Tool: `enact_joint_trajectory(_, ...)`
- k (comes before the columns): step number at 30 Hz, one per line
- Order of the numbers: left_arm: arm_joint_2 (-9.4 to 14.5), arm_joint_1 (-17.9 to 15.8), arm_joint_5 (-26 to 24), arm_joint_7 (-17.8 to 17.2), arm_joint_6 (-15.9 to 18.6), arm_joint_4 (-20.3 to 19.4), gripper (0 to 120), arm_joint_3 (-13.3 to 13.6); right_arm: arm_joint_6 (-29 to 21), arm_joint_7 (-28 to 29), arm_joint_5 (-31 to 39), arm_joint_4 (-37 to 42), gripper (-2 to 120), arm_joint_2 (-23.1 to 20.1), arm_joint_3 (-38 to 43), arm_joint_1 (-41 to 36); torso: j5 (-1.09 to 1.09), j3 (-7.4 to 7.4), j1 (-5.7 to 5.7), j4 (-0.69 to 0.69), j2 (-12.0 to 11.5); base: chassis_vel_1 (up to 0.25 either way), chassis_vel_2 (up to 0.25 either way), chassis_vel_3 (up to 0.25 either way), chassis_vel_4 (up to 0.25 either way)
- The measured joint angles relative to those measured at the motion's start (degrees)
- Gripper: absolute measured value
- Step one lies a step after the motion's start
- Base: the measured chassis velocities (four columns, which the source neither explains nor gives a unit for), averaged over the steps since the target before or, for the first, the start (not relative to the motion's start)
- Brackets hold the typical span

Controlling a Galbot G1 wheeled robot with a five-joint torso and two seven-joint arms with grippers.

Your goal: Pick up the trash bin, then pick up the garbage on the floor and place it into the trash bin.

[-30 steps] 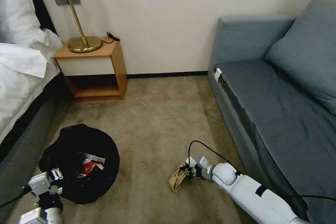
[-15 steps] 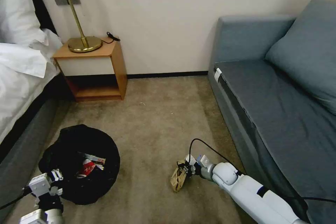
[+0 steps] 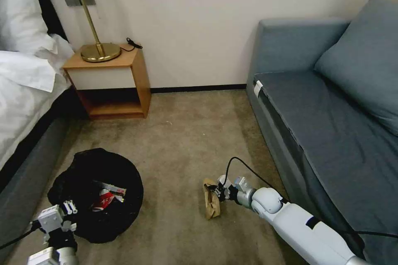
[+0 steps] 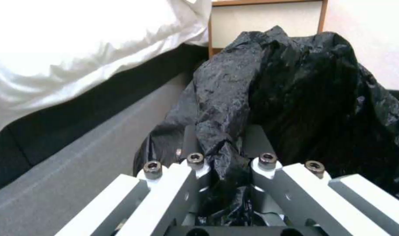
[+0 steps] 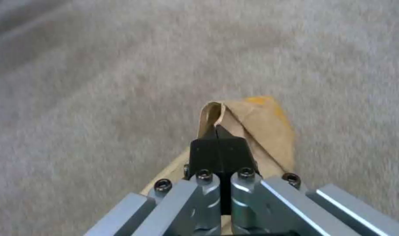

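Observation:
The trash bin [image 3: 83, 174] stands on the carpet at the lower left, its black bag liner [image 4: 295, 91] draped over the rim. A red-and-white snack bag [image 3: 105, 198] lies inside it. My left gripper [image 3: 69, 208] is at the bin's near rim, shut on a fold of the liner [image 4: 221, 154]. A piece of garbage, a tan paper scrap [image 3: 212, 203], hangs upright just above the carpet at the centre. My right gripper [image 3: 218, 191] is shut on its top edge. In the right wrist view the black fingertips [image 5: 208, 147] pinch the paper's [image 5: 265, 131] folded edge.
A grey bed frame [image 3: 25, 182] with white bedding runs along the left, close to the bin. A wooden nightstand [image 3: 124, 78] with a brass lamp [image 3: 99, 49] stands at the back wall. A blue-grey sofa [image 3: 331, 124] fills the right side. Open carpet [image 3: 186, 140] lies between.
The right gripper has risen a little and raised the tan paper from lying flat to hanging upright. The left gripper and the bin have barely shifted.

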Motion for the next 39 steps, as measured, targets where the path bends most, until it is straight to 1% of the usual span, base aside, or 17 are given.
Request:
enact_joint_trajectory(6, -0.01, -0.31, 0.77, 0.5, 0.11, 0.78, 7, 0.31, 0.16, 0.01, 2.71, 3.73, 0, 0.08, 0.15, 1.52, 0.0, 0.0, 0.0, 0.0, 0.0, 0.0, 0.0, 0.0, 0.0)
enact_joint_trajectory(11, -0.01, -0.69, 2.2, 2.11, 0.19, 1.66, 7, 0.75, -0.82, 0.5, 7.83, 10.67, 0, 0.76, -0.23, 5.04, -0.01, 0.0, 0.0, 0.0, 0.0, 0.0, 0.0, 0.0, 0.0)
enact_joint_trajectory(12, -0.01, -0.69, 2.2, 2.11, 0.19, 1.66, 7, 0.75, -0.82, 0.5, 7.83, 10.67, 0, 0.76, -0.23, 5.04, -0.01, 0.0, 0.0, 0.0, 0.0, 0.0, 0.0, 0.0, 0.0)
enact_joint_trajectory(15, 0.0, -0.91, 2.65, 2.95, 0.12, 1.97, 7, 0.9, -2.77, 2.03, 11.71, 15.71, 0, 2.27, -1.03, 7.87, -0.01, 0.0, 0.0, 0.01, 0.0, 0.0, 0.0, 0.0, 0.0)
enact_joint_trajectory(18, 0.01, -0.98, 2.67, 3.25, 0.12, 1.97, 7, 0.93, -3.97, 2.71, 12.92, 18.08, 0, 2.91, -1.61, 8.99, -0.01, 0.0, 0.0, 0.01, 0.0, 0.0, 0.0, 0.0, 0.0)
enact_joint_trajectory(20, 0.01, -1.13, 2.85, 3.69, 0.17, 1.97, 7, 1.01, -5.38, 3.26, 13.99, 22.05, 0, 3.46, -2.71, 10.32, -0.01, 0.0, 0.0, 0.01, 0.0, 0.0, 0.0, 0.0, 0.0)
enact_joint_trajectory(22, 0.0, -1.17, 2.88, 3.75, 0.2, 1.97, 7, 1.02, -5.73, 3.42, 14.21, 23.17, 0, 3.52, -3.05, 10.59, -0.01, 0.0, 0.0, 0.01, 0.0, 0.0, 0.0, 0.0, 0.0)
enact_joint_trajectory(27, 0.01, -1.45, 2.78, 3.86, 0.33, 1.94, 7, 1.17, -7.78, 4.38, 15.54, 29.91, 0, 3.81, -4.83, 10.97, -0.01, 0.0, 0.0, 0.0, 0.0, 0.0, 0.0, 0.0, 0.0)
enact_joint_trajectory(33, 0.01, -1.46, 2.2, 4.66, 0.37, 0.84, 7, 1.42, -8.29, 4.7, 15.27, 32.21, 0, 4.04, -6.87, 10.39, 0.0, 0.0, 0.0, 0.0, 0.0, 0.0, 0.0, 0.0, 0.0)
enact_joint_trajectory(36, 0.01, -1.79, 1.43, 7.3, 0.4, -0.69, 7, 1.96, -8.36, 5.01, 14.3, 32.46, 0, 4.98, -8.46, 9.87, 0.0, 0.0, 0.0, 0.0, 0.0, 0.0, 0.0, 0.0, 0.0)
enact_joint_trajectory(37, 0.01, -1.79, 1.43, 7.3, 0.4, -0.69, 7, 1.96, -8.36, 5.01, 14.3, 32.46, 0, 4.98, -8.46, 9.87, 0.0, 0.0, 0.0, 0.0, 0.0, 0.0, 0.0, 0.0, 0.0)
enact_joint_trajectory(39, 0.01, -2.03, 1.38, 8.45, 0.4, -1.0, 7, 2.26, -8.38, 5.08, 14.08, 32.64, 0, 5.11, -9.12, 9.81, 0.0, 0.0, 0.0, 0.0, 0.0, 0.0, 0.0, 0.0, 0.0)
